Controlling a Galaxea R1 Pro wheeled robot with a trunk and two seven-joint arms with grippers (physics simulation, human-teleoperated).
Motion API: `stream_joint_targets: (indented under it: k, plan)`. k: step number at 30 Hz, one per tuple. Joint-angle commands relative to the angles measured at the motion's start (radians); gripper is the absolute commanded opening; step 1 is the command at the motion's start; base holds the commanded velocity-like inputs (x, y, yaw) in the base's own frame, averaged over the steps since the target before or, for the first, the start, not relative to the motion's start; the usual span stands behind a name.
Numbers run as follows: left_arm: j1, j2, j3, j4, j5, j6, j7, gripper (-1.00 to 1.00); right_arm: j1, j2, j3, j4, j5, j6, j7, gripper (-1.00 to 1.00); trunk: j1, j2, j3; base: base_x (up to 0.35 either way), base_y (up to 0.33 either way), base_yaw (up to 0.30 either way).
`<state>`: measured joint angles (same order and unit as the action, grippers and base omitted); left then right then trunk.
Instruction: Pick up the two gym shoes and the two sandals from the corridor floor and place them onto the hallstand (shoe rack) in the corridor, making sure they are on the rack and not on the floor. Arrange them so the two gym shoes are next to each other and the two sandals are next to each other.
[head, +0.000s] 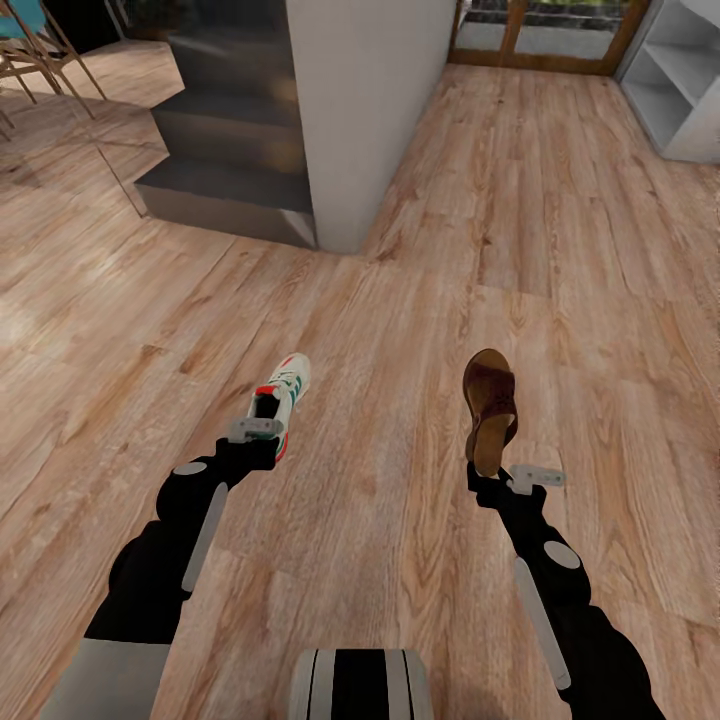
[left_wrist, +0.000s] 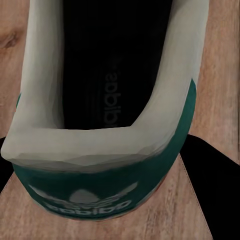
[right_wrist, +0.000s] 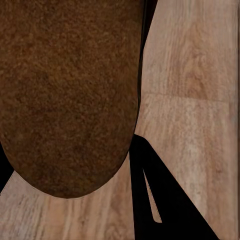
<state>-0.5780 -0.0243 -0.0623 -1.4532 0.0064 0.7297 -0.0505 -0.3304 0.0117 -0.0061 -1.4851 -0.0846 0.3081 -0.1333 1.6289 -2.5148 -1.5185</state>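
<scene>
My left gripper (head: 264, 436) is shut on the heel of a white gym shoe (head: 282, 392) with green stripes, its toe pointing away from me. In the left wrist view the gym shoe's (left_wrist: 107, 100) green heel tab and dark insole sit between black fingers (left_wrist: 212, 167). My right gripper (head: 506, 476) is shut on the heel end of a brown sandal (head: 491, 405), which stands tilted up from it. The right wrist view has the sandal's (right_wrist: 70, 95) brown heel close up beside a black finger (right_wrist: 165, 200). A pale grey open-shelved hallstand (head: 678, 85) stands far right on the corridor floor (head: 560, 250).
Dark grey stair steps (head: 230, 150) and a white wall corner (head: 370, 110) stand ahead on the left. A wood-framed glass door (head: 540, 35) is at the far end, and wooden chairs (head: 30, 50) are at the far left. My base (head: 360, 685) shows at the lower edge.
</scene>
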Motion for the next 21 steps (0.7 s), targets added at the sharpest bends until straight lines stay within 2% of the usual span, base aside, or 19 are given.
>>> stream_joint_targets:
  k: [1,10,21]
  plan:
    - [0.000,0.000,0.001,-0.001,0.000,0.005,-0.003,-1.00,0.000,0.000,0.000,-0.001,-0.012,0.005,-0.006,-1.00,-0.001,0.000,0.005,0.000,0.000,-0.078]
    - [0.000,0.000,0.001,-0.001,0.000,0.005,-0.003,-1.00,0.000,0.001,0.000,-0.001,-0.012,0.005,-0.006,-1.00,-0.005,0.002,0.054,0.000,0.000,-0.101]
    - [0.000,0.000,0.001,-0.001,0.001,0.005,-0.003,-1.00,0.000,0.001,0.000,-0.001,-0.013,0.005,-0.006,-1.00,-0.010,0.005,0.113,0.000,0.000,-0.186]
